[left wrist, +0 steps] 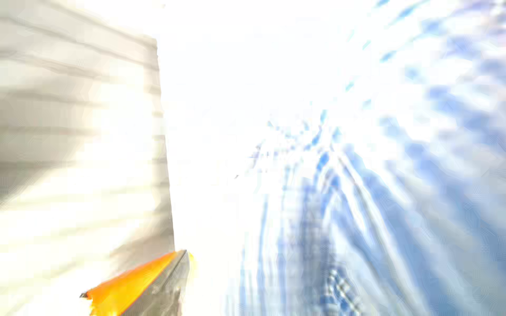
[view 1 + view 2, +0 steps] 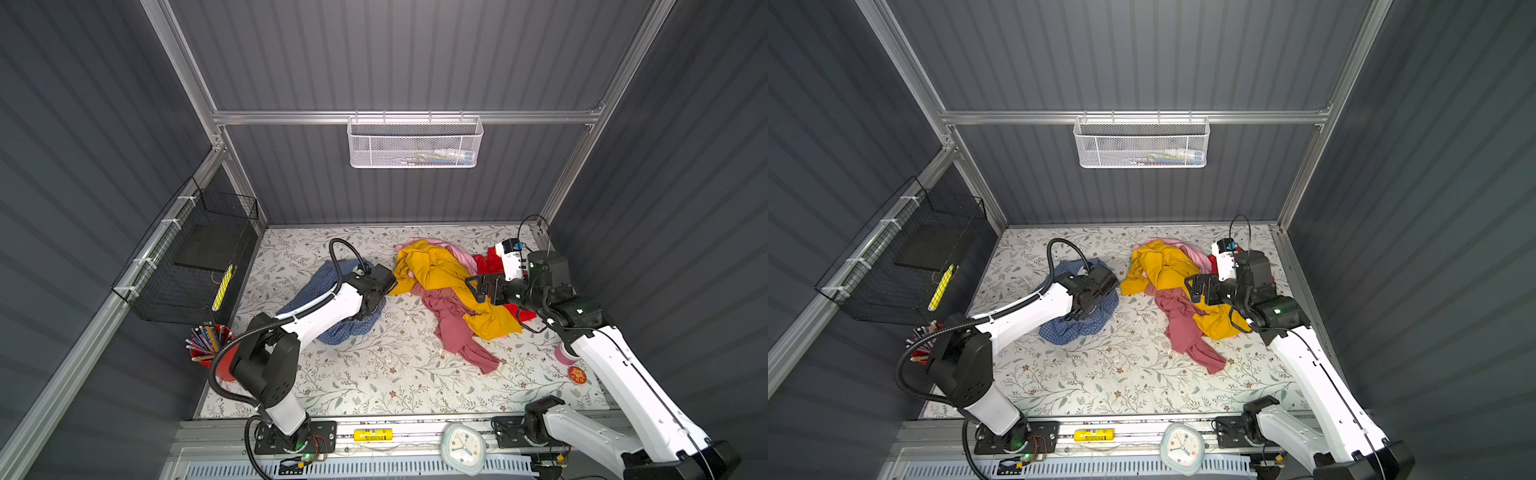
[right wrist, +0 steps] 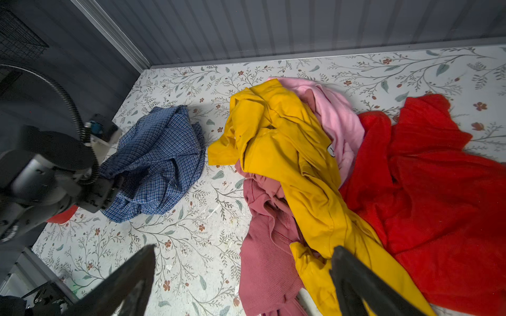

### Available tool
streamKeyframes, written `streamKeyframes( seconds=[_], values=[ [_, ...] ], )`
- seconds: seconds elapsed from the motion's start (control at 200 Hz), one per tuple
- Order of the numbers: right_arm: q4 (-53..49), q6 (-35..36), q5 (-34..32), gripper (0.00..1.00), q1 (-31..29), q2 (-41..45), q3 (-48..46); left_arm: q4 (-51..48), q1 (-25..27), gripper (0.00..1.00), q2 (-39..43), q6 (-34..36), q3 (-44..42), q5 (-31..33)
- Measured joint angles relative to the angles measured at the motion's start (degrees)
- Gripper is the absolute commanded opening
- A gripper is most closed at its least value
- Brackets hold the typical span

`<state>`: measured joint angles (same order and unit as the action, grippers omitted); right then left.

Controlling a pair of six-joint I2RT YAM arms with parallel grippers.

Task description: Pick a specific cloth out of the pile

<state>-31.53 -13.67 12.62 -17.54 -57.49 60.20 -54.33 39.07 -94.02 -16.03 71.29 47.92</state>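
1 shirt [image 3: 158, 164] (blue-checked) lies beside pile [image 3: 287, 153].

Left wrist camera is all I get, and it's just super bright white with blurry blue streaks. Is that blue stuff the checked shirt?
Observer: Yes. The right wrist view shows the blue checked shirt bunched on the table, with the left gripper at its edge.
Operator: Is it stuck under the other clothes?
Observer: No. In both top views it lies beside the pile, and no other garment is on top of it.
Operator: What's my other arm doing?
Observer: The right gripper hangs above the pile, its fingers wide apart and gripping nothing.
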Motion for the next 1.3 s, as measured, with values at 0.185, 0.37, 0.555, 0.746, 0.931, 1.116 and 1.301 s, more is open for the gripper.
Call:
streamKeyframes(
  seconds=[0.185,0.37,0.555,0.746,0.931,1.116,1.301],
  values=[
    [-0.1,0.7,0.0,0.99,1.0,0.0,0.0,-4.2,0.0,0.77,5.3,0.2,0.0,-2.2],
    [-0.4,1.3,0.5,0.99,2.5,-0.3,0.7,-5.6,1.1,0.77,8.6,4.5,0.9,-9.0],
    [-0.6,1.8,1.0,0.99,3.7,-0.4,0.8,-6.2,1.9,0.92,11.5,5.0,0.7,-11.8],
    [-1.2,2.3,1.1,0.99,4.0,-1.4,1.6,-0.5,1.8,1.0,16.6,7.1,0.9,-12.7],
    [-2.5,3.2,1.0,0.99,4.0,-1.4,1.7,6.7,-3.8,1.0,10.1,10.0,2.5,-21.0],
    [-3.5,3.9,1.0,0.99,4.0,-1.4,1.7,10.8,-8.7,1.0,1.0,12.2,2.6,-25.6],
    [-3.9,4.5,0.9,0.99,4.0,-1.4,1.7,12.8,-9.2,1.0,-8.3,14.5,3.3,-28.7]
  ],
)
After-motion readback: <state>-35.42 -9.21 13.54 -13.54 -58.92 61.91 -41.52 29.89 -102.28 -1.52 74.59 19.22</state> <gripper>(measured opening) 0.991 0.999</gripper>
